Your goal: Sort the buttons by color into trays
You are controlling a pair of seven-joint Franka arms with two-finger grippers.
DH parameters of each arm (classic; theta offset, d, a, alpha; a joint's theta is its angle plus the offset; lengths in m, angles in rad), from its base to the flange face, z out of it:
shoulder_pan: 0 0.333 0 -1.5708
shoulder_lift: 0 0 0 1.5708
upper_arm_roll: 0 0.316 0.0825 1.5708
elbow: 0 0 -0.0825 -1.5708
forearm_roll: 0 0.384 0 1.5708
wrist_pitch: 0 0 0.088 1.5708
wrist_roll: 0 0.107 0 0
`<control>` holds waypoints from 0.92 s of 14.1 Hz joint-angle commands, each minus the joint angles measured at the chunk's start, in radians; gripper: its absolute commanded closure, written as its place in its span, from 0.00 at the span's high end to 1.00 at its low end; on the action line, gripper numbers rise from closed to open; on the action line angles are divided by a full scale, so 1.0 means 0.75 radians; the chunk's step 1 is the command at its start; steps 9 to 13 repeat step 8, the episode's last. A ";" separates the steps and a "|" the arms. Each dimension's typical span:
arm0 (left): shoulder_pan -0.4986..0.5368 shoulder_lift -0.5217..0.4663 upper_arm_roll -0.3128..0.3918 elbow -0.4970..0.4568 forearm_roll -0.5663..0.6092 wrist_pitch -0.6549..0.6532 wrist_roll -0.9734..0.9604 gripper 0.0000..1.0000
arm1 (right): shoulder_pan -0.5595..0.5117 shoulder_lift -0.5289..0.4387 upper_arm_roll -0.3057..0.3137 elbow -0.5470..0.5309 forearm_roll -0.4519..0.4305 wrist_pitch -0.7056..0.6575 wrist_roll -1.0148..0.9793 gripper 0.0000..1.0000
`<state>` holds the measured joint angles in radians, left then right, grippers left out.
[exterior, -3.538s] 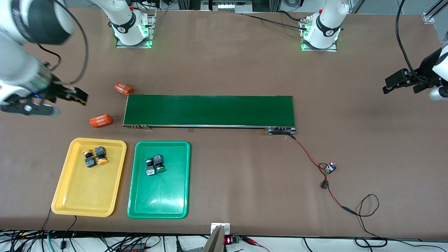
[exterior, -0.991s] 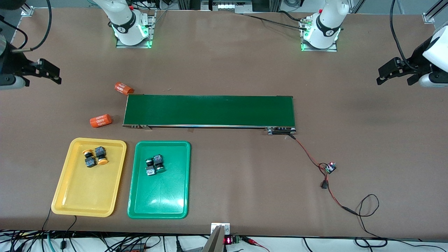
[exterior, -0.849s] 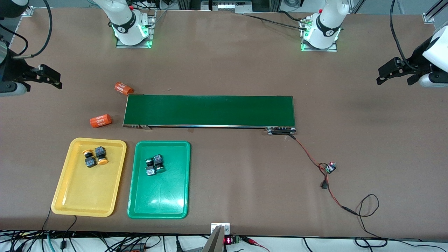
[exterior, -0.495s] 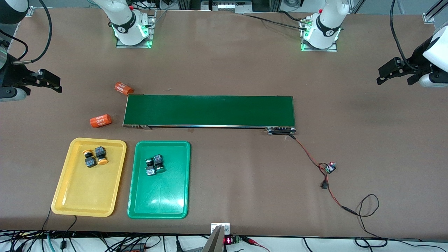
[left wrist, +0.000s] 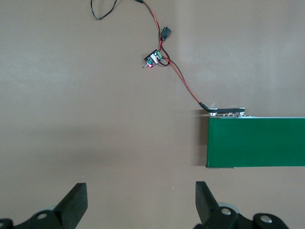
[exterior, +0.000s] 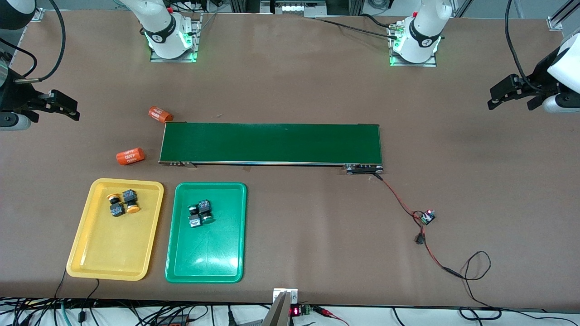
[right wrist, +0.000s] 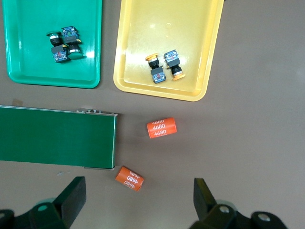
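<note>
Since the earlier frames my right gripper [exterior: 63, 105] has lifted clear toward the table's edge, jaws apart and empty like my left gripper [exterior: 514, 94], because both yellow buttons [exterior: 121, 202] lie in the yellow tray [exterior: 86, 240] and both green buttons [exterior: 200, 213] in the green tray [exterior: 235, 244], beside the conveyor belt [exterior: 272, 143].

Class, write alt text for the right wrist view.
Two yellow buttons lie in the yellow tray, two green buttons in the green tray. Two orange cylinders lie beside the conveyor belt; the open right claw hovers, empty.
</note>
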<state>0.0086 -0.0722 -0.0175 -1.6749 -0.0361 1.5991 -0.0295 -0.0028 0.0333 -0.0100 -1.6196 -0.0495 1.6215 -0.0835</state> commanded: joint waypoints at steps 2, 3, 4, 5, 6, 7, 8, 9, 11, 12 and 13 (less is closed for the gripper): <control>-0.001 -0.014 0.003 0.008 0.017 -0.021 0.013 1.00 | -0.015 0.007 -0.005 0.026 0.021 -0.012 0.007 1.00; -0.001 -0.014 0.003 0.008 0.017 -0.021 0.013 1.00 | -0.023 0.007 0.009 0.026 0.021 -0.012 0.009 1.00; -0.001 -0.014 0.003 0.008 0.017 -0.021 0.013 1.00 | -0.041 0.007 0.028 0.026 0.023 -0.012 0.017 1.00; -0.001 -0.014 0.003 0.008 0.017 -0.021 0.013 1.00 | -0.064 0.007 0.070 0.026 0.023 -0.012 0.023 1.00; -0.001 -0.014 0.003 0.008 0.017 -0.021 0.013 1.00 | -0.084 0.007 0.097 0.026 0.023 -0.014 0.017 1.00; -0.001 -0.014 0.003 0.008 0.017 -0.019 0.013 1.00 | -0.090 0.005 0.099 0.026 0.023 -0.016 0.011 1.00; -0.001 -0.014 0.003 0.008 0.017 -0.017 0.013 1.00 | -0.088 0.005 0.099 0.026 0.021 -0.016 0.007 1.00; -0.001 -0.014 0.003 0.008 0.017 -0.017 0.013 1.00 | -0.088 0.005 0.099 0.026 0.021 -0.016 0.007 1.00; -0.001 -0.014 0.003 0.008 0.017 -0.017 0.013 1.00 | -0.088 0.005 0.099 0.026 0.021 -0.016 0.007 1.00; -0.001 -0.014 0.003 0.008 0.017 -0.017 0.013 1.00 | -0.088 0.005 0.099 0.026 0.021 -0.016 0.007 1.00; -0.001 -0.014 0.003 0.008 0.017 -0.017 0.013 1.00 | -0.088 0.005 0.099 0.026 0.021 -0.016 0.007 1.00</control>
